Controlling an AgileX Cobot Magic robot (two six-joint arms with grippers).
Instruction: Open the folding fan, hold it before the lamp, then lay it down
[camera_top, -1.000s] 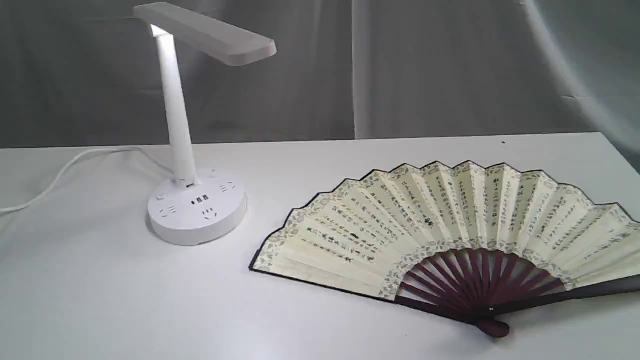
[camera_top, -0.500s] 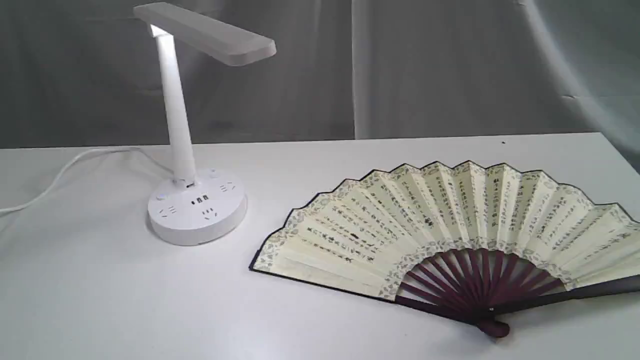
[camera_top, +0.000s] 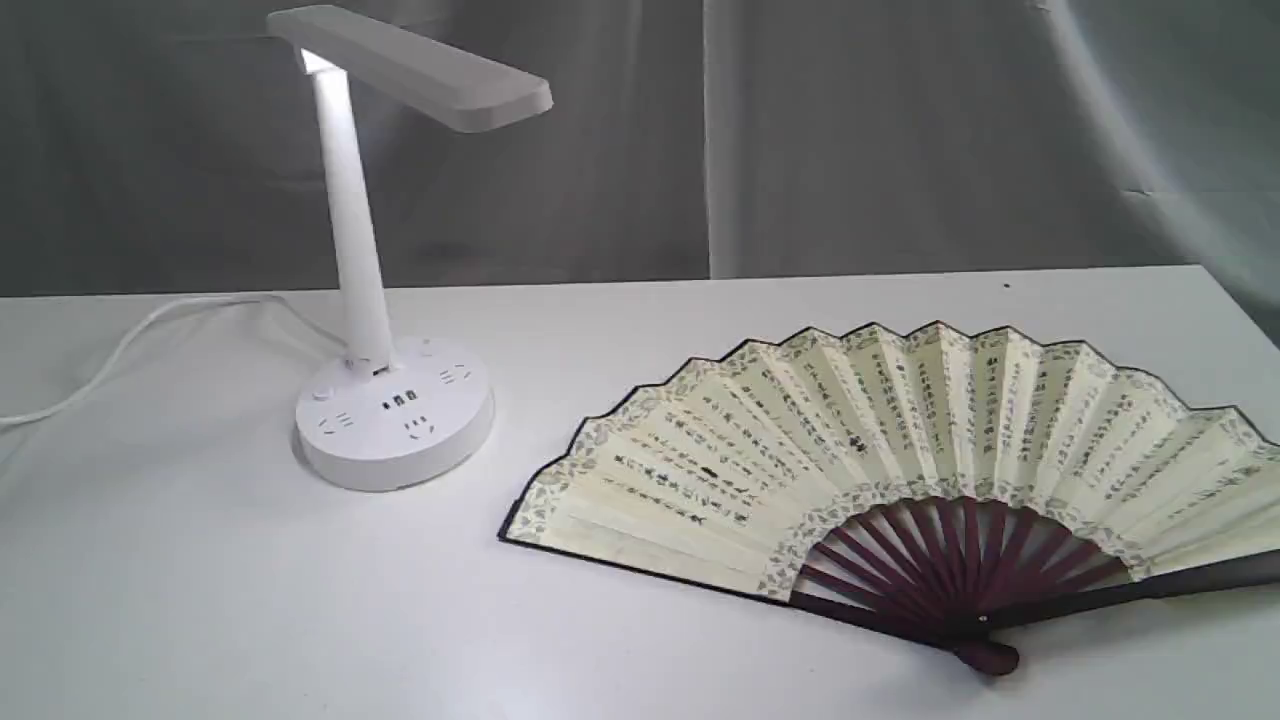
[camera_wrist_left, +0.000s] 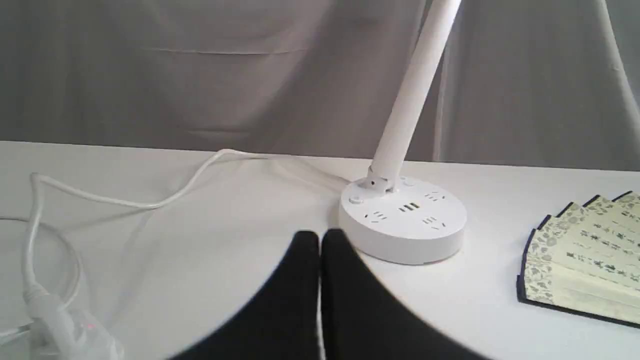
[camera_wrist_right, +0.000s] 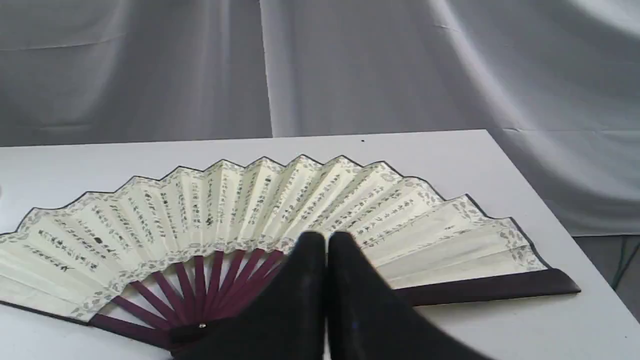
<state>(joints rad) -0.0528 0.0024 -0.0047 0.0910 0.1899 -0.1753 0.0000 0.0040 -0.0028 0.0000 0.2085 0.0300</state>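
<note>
Left tool (camera_wrist_left: 320, 241) is clenched, its two black jaws pressed flat together with nothing between them. It hangs short of the lamp (camera_top: 392, 415), apart from the fan. The right tool (camera_wrist_right: 326, 241) is likewise clenched and empty. Its wrist view looks past it onto the fan's ribs (camera_wrist_right: 200, 280), but the exterior view shows no tool on or over the fan, so I judge it clear of contact.

The folding fan (camera_top: 760, 470) lies flat and fully spread on the tabletop (camera_top: 200, 600). In the exterior view it sits at about 4 o'clock from the lamp's round base, near it but not touching. Its arc points to 12 o'clock and its pivot (camera_top: 985, 655) to 6 o'clock. One guard (camera_top: 1200, 575) runs off toward 3 o'clock. The lamp's cord (camera_top: 130, 340) trails away toward 9 o'clock.

Opened and lying down as it is, the fan looks to be at the task's last stage.

By its look the fan should be very light. The paper leaf (camera_top: 930, 400) is the fragile part: a pinch there would likely crease or tear the pleats. The maroon ribs look thin and stiff but could snap under side load. The guards and the pivot end are the sturdy places, so a hold belongs on a guard close to the pivot. The wood may be smooth and slippery, and lying flat it leaves little room for a jaw to get under.
</note>
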